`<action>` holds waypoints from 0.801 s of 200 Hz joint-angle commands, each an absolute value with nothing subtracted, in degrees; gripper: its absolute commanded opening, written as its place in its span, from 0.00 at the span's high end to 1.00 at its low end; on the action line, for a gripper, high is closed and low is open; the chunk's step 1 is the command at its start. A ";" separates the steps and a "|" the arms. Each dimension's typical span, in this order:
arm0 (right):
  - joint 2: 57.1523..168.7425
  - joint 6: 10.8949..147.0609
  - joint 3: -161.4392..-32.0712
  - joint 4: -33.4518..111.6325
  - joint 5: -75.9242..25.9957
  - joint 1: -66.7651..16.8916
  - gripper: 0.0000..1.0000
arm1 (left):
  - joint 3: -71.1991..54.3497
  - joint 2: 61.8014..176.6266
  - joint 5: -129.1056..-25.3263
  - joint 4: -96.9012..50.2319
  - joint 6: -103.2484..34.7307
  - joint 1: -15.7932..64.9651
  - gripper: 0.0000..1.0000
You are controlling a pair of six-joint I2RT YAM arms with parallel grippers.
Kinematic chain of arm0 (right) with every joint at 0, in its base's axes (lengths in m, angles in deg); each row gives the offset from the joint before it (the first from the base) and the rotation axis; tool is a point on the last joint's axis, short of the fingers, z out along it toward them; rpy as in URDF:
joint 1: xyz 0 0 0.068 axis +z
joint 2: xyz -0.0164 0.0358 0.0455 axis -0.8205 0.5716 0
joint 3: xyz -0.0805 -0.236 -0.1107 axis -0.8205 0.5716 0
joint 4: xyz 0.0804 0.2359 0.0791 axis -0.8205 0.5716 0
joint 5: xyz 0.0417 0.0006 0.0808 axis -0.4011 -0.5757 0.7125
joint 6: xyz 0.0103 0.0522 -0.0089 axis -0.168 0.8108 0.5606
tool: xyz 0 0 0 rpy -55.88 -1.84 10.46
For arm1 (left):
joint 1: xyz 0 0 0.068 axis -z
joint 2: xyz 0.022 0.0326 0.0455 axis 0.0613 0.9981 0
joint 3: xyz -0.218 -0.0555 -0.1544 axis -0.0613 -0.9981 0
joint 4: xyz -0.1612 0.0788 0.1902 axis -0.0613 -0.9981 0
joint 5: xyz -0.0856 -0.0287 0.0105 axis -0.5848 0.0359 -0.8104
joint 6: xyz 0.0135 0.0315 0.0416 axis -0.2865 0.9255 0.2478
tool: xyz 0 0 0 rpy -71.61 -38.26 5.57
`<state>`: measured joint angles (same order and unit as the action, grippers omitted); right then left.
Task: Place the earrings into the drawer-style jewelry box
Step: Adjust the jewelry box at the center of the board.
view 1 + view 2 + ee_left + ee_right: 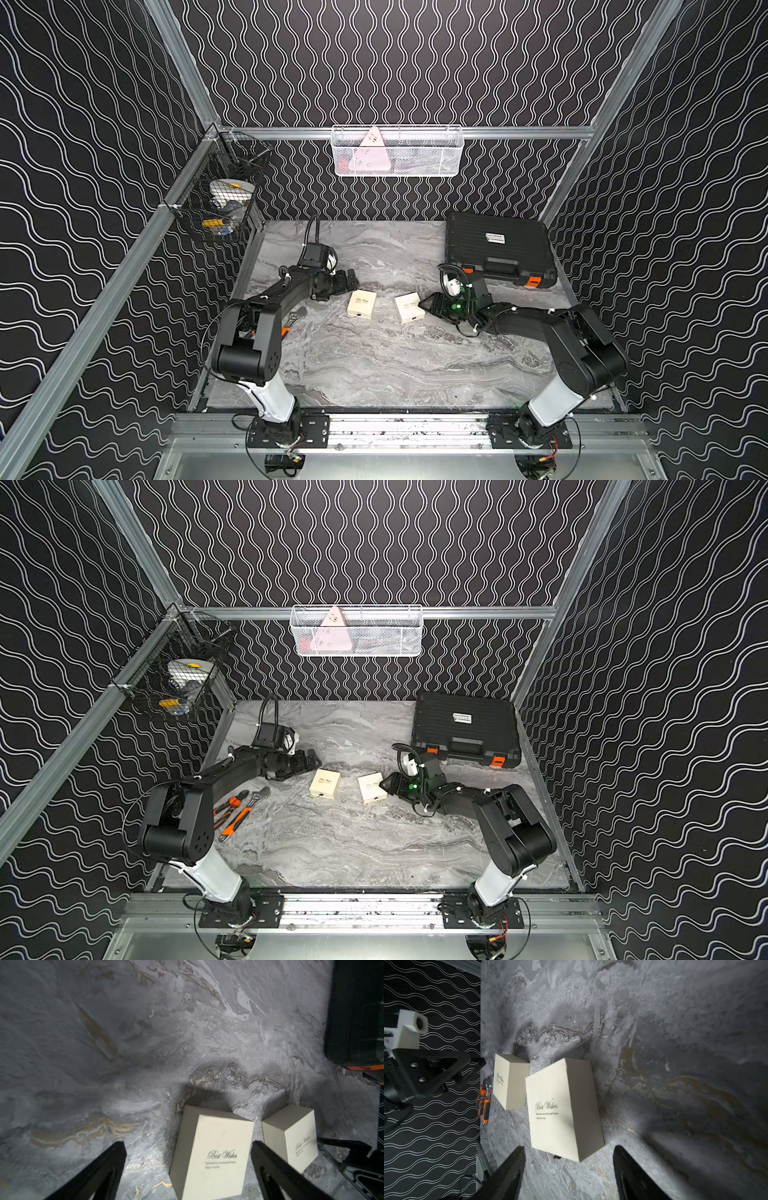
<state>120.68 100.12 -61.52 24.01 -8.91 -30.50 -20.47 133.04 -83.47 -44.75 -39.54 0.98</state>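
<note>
Two cream boxes lettered "Best Wishes" stand side by side on the marble table, both closed. In both top views the left box (361, 304) (325, 783) lies just ahead of my left gripper (351, 279) (311, 759). That gripper (188, 1144) is open wide, and the box (214, 1157) shows between its fingers untouched. The right box (409, 307) (372, 787) sits just in front of my right gripper (424, 305) (384, 784). This gripper (569, 1148) is open and empty, a little short of its box (560, 1105). The earrings do not show in any view.
A black tool case (498, 249) with orange latches lies at the back right. Orange-handled pliers and a wrench (237, 808) lie by the left arm. A black wire basket (220, 199) hangs on the left wall and a white mesh basket (397, 151) on the back rail.
</note>
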 commanded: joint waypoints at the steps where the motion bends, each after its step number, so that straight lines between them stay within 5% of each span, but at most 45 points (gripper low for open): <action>1: 121.20 100.83 -60.83 20.67 -6.99 -30.01 0.30 | -21.93 132.65 -87.66 -40.79 -41.66 0.93 0.01; 160: 120.76 103.08 -59.90 17.72 -9.27 -25.61 0.32 | -32.53 127.84 -94.95 -33.21 -48.96 2.94 0.01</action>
<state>121.01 102.56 -59.99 19.51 -8.56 -25.82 -32.01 128.56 -94.09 -34.91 -47.61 2.68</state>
